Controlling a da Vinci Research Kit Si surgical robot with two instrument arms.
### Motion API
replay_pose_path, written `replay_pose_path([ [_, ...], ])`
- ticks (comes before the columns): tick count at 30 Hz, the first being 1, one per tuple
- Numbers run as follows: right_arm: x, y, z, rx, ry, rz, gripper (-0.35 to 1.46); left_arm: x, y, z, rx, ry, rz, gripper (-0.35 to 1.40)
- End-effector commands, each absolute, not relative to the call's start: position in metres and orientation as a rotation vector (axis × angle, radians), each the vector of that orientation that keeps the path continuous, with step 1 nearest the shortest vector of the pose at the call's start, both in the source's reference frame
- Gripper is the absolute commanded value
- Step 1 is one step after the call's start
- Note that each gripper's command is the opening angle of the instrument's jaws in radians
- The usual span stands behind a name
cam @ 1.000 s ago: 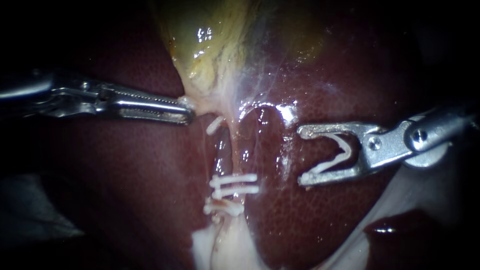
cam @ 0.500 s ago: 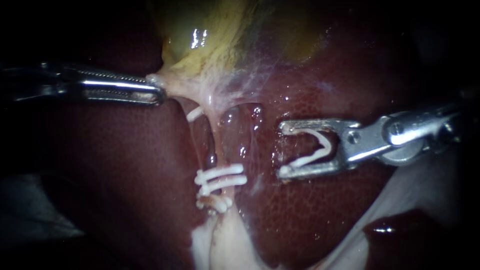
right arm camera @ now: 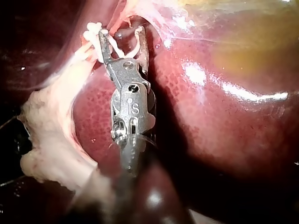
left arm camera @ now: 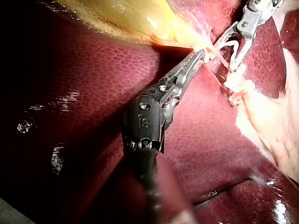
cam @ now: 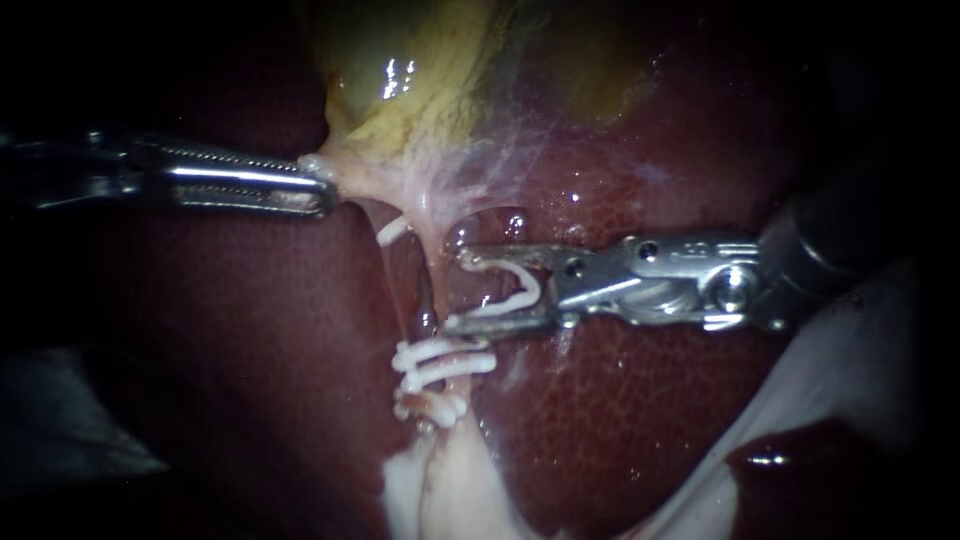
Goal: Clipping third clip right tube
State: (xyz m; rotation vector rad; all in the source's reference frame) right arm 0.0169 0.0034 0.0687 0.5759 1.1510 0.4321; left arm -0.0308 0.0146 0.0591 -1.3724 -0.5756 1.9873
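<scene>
My left instrument (cam: pixel 318 190) comes in from the left, its jaws shut on the pale lower end of the yellow gallbladder (cam: pixel 420 90), holding it out leftward. In the left wrist view these jaws (left arm camera: pixel 202 50) grip the same pale tissue. My right instrument (cam: pixel 456 294) holds a white V-shaped clip (cam: pixel 515 292) seated between its widely spread jaws. The jaw tips stand just beside the right tube (cam: pixel 432 285), above two white clips (cam: pixel 445 358) that lie across it. In the right wrist view the jaws (right arm camera: pixel 121 35) reach up to the tube.
Dark red liver (cam: pixel 620 420) surrounds the site. A further white clip (cam: pixel 393 230) sits on the left tube, and a cluster of clips (cam: pixel 430 405) lies lower down. Pale fatty tissue (cam: pixel 440 490) hangs below them.
My right instrument has moved left with its clip until the jaw tips reach the right tube. My left instrument first pulled the gallbladder tissue leftward, then stayed still.
</scene>
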Motion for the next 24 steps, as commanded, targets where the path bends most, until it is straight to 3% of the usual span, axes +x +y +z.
replay_pose_path([
  [1,0.0173,0.0035,0.069,0.598,1.165,0.451,0.49,-0.0308,0.0146,0.0591,-1.372,-0.577,1.987,-0.35],
  [7,0.0187,0.0044,0.0697,0.76,1.311,0.565,0.49,-0.0308,0.0146,0.0591,-1.372,-0.577,1.987,-0.35],
  [12,0.0196,0.0047,0.069,0.865,1.387,0.594,0.49,-0.0308,0.0146,0.0591,-1.372,-0.577,1.987,-0.35],
  [18,0.0199,0.0055,0.0672,0.905,1.438,0.595,0.48,-0.0308,0.0146,0.0591,-1.372,-0.577,1.987,-0.35],
  [24,0.0192,0.0058,0.0654,0.92,1.44,0.594,0.35,-0.0308,0.0146,0.0591,-1.372,-0.576,1.988,-0.35],
])
